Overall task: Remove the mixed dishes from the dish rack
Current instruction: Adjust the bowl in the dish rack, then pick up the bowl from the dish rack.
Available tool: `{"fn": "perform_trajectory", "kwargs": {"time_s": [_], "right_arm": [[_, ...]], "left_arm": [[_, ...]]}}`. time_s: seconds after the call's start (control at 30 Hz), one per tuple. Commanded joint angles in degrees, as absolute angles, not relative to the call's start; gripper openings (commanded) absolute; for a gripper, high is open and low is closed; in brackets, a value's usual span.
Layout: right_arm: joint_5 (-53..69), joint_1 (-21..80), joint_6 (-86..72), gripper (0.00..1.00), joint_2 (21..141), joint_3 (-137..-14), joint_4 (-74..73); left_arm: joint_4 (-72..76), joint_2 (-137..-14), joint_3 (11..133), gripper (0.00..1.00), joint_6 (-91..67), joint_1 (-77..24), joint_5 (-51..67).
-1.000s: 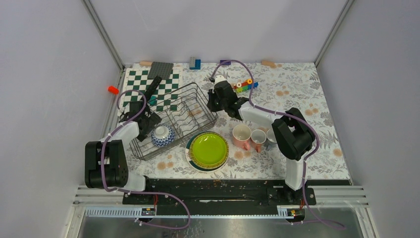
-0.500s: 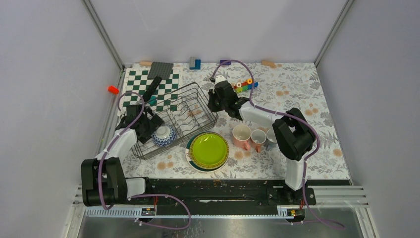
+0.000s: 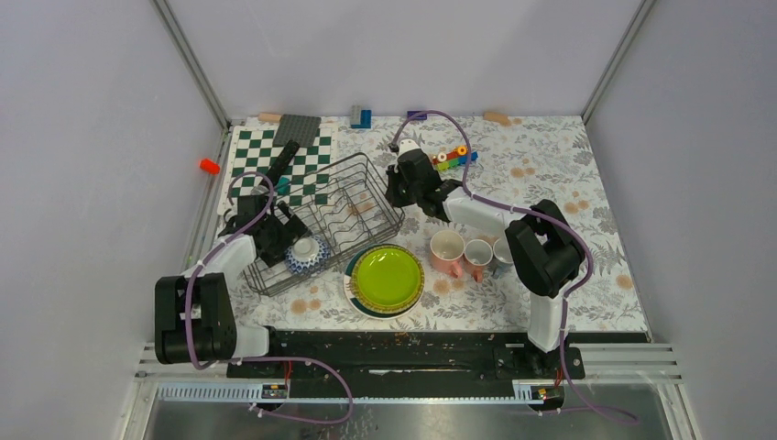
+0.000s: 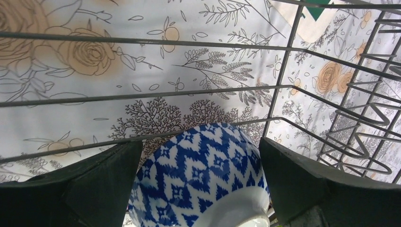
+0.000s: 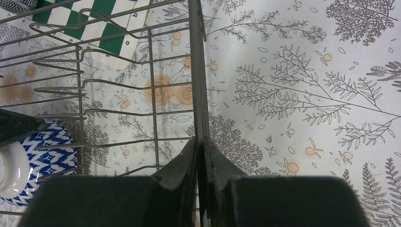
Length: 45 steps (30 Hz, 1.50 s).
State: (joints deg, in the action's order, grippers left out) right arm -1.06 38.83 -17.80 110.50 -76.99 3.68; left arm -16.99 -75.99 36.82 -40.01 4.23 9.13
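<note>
1. At the near-left end of the dish rack (image 3: 344,206), we see a blue-and-white patterned bowl (image 3: 306,253) lying bottom-up inside the wires, its white foot ring facing upward.
2. Our left gripper (image 3: 295,240) is down at that bowl with its claw spread wide. In the left wrist view one dark finger (image 4: 71,189) stands on each side of the bowl's wall. They are very close to it, but we cannot tell whether either pad touches.
3. Our right gripper (image 3: 397,191) sits at the rack's far-right edge with its claw pressed together. The right wrist view shows the two fingertips (image 5: 182,165) pinching a single rim wire of the rack, with nothing else between them.
4. Just beside the rack's near-right side, we find a stack of plates on the floral tablecloth (image 3: 568,183). A lime-green plate (image 3: 388,277) lies on top. Rims of two more show beneath it, and the lowest is a white plate (image 3: 350,286) with a dark edge.
5. To the right of that stack, two pink cups stand mouth-up, side by side. The larger cup (image 3: 447,250) is nearer the plates, and the smaller cup (image 3: 477,254) is next to it, close beside the right arm.
6. Under the rack's far-left corner lies a green-and-white chequered board (image 3: 261,156). A row of coloured bricks (image 3: 451,158) rests on the cloth just beyond the right gripper.
</note>
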Motion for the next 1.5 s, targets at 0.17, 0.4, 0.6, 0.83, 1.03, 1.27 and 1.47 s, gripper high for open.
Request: {"fn": "perform_trajectory", "kwargs": {"time_s": [0.17,0.4,0.6,0.83,1.03,1.27,1.47], "right_arm": [[-3.7,37.8,-19.3,0.0,108.1,-77.5,0.4],[-3.8,37.9,-19.6,0.0,108.1,-77.6,0.4],[-3.9,37.9,-19.8,0.0,108.2,-77.7,0.4],[-4.4,37.8,-20.1,0.0,108.3,-77.6,0.4],[-4.8,37.9,-20.2,0.0,108.0,-77.4,0.4],[-5.1,37.8,-20.3,0.0,107.6,-77.0,0.4],[-5.2,37.9,-20.3,0.0,106.9,-76.2,0.4]], "left_arm": [[-14.5,-77.3,35.1,0.99,-38.8,4.1,20.8],[-8.9,-73.0,32.0,0.99,-41.3,4.1,30.5],[-3.5,-68.6,27.8,0.99,-45.6,4.1,35.4],[-0.3,-64.1,25.4,0.99,-49.3,4.1,38.1],[2.4,-60.1,23.6,0.99,-52.0,4.1,40.3],[8.5,-58.3,20.2,0.99,-55.8,4.0,42.0],[15.1,-60.0,19.2,0.99,-58.0,3.5,36.8]]}}
